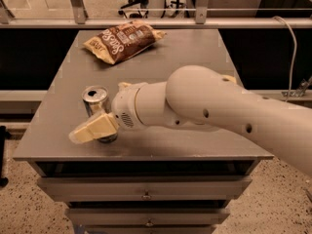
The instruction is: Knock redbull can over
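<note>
Jaws of the gripper (99, 117) gape, one touching upright redbull can (95, 96) near table (195, 57) front edge.

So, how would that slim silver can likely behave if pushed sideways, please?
The slim silver metal can, tall on a narrow base, probably tips readily. Round, it may roll afterwards. The cream claw is in front of it.

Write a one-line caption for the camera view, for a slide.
The cream gripper covers the lower front of the upright slim silver drink can near the grey table's front edge.
</note>
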Action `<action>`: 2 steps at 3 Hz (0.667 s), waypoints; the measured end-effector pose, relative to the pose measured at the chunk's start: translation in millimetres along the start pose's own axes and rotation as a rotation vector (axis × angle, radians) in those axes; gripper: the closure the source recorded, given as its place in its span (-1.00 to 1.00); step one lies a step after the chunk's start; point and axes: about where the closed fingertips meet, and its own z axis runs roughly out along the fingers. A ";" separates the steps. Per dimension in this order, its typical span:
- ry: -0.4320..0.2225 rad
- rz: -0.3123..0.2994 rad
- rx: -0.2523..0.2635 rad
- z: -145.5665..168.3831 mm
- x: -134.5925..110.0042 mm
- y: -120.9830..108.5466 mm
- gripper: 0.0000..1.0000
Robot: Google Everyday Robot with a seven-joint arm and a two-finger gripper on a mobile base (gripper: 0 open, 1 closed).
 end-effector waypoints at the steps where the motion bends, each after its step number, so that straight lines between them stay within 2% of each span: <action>1: -0.070 0.012 0.048 3.4 -15.6 -23.2 -1.00; 2: -0.145 0.000 0.106 6.1 -48.9 -56.3 -1.00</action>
